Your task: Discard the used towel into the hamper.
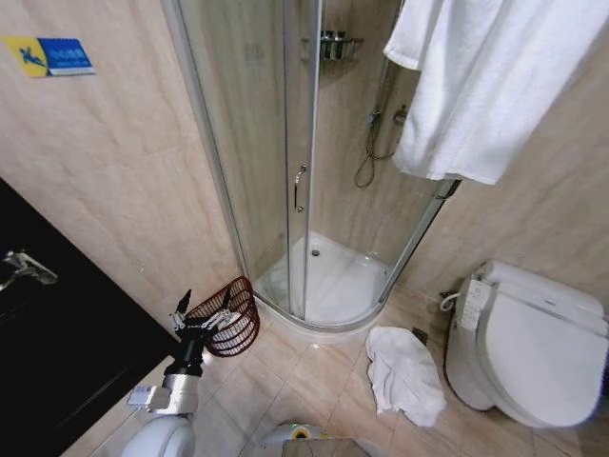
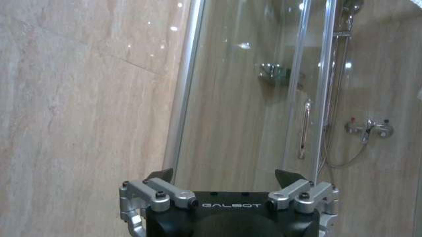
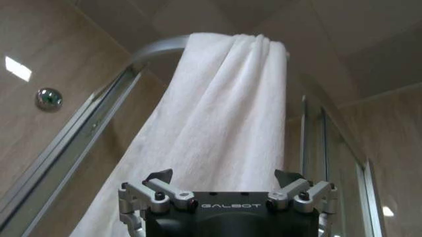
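A white towel (image 1: 404,373) lies crumpled on the floor tiles between the shower tray and the toilet. Another white towel (image 1: 485,81) (image 3: 218,133) hangs from the top rail of the shower enclosure at the upper right. The hamper (image 1: 233,319), a dark reddish open-weave basket, stands on the floor by the left wall. My left gripper (image 1: 205,305) (image 2: 224,175) is open just in front of the hamper, holding nothing. In the right wrist view my right gripper (image 3: 224,176) is open and empty, pointing up at the hanging towel, a little short of the cloth.
A curved glass shower enclosure (image 1: 285,181) with a white tray (image 1: 333,286) fills the corner behind the hamper. A white toilet (image 1: 533,347) stands at the right. A dark door is at the left. Bare floor tiles (image 1: 304,371) lie between the hamper and the crumpled towel.
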Robot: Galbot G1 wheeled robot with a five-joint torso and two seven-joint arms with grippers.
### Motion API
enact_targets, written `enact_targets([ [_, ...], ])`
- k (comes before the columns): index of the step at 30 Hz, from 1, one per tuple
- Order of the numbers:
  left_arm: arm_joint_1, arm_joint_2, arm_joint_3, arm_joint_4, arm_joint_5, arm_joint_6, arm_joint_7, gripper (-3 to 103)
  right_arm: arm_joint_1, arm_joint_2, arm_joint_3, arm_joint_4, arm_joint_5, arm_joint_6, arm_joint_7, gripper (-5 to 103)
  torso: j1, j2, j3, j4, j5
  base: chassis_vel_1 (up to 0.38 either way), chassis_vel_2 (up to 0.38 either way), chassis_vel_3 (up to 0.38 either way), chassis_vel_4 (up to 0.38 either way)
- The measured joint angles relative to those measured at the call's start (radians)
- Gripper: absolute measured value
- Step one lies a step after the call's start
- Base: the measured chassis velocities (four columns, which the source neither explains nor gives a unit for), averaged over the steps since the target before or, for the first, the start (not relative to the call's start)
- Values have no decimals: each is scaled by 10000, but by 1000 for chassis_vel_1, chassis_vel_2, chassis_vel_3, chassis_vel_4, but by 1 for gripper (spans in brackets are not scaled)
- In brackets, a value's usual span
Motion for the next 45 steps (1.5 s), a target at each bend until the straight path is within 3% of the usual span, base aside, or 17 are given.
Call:
enact_targets([
  [7, 0, 1, -3, 0, 0, 0, 0, 100, 245, -748, 23, -326, 523, -136, 126, 100, -1, 0, 0, 5, -1, 0, 0, 0, 0],
  [16, 0, 1, -3, 0, 0, 0, 0, 100, -1115, -3061, 1459, -1921, 1432, 96, 214, 100, -1, 0, 0, 3, -2, 0, 0, 0, 0],
  [20, 0, 1, -3, 0, 0, 0, 0, 100, -1515, -3530, 2037, -2261, 1766, 95, 248, 100, -1, 0, 0, 3, -2, 0, 0, 0, 0],
  [21, 0, 1, -2, 0, 0, 0, 0, 100, -1712, -3698, 2379, -2381, 1885, 90, 288, 100, -1, 0, 0, 4, -1, 0, 0, 0, 0],
  [23, 0, 1, -3, 0, 0, 0, 0, 100, -2819, -4223, 4099, -2853, 2054, 81, 382, 100, -1, 1, -1, -1, -6, 0, 0, 0, 0],
  [24, 0, 1, -3, 0, 0, 0, 0, 100, -2819, -4223, 4099, -2853, 2054, 81, 382, 100, -1, 1, -1, -1, -6, 0, 0, 0, 0],
  [28, 0, 1, -1, 0, 0, 0, 1, 100, -5681, -5668, 7464, -4284, 2087, -6, 464, 100, -2, 0, 0, 4, -1, 0, 0, 0, 0],
  [29, 0, 1, -1, 0, 0, 0, 1, 100, -5681, -5668, 7464, -4284, 2087, -6, 464, 100, -2, 0, 0, 4, -1, 0, 0, 0, 0],
  [32, 0, 2, -3, 1, 0, 0, 0, 100, -7078, -6418, 9033, -4975, 1950, -9, 639, 100, 0, 0, 0, 9, -18, 0, 0, 0, 0],
  [35, 0, 1, -3, 0, 0, 0, 0, 100, -7715, -6600, 9625, -5177, 1843, -11, 775, 100, 1, 0, 2, 6, 6, 0, 0, 0, 0],
  [45, 0, 1, -2, 0, 0, 0, 0, 100, -8947, -6461, 10492, -5383, 1658, 33, 946, 100, -2, 1, -1, -4, -4, 0, 0, 0, 0],
])
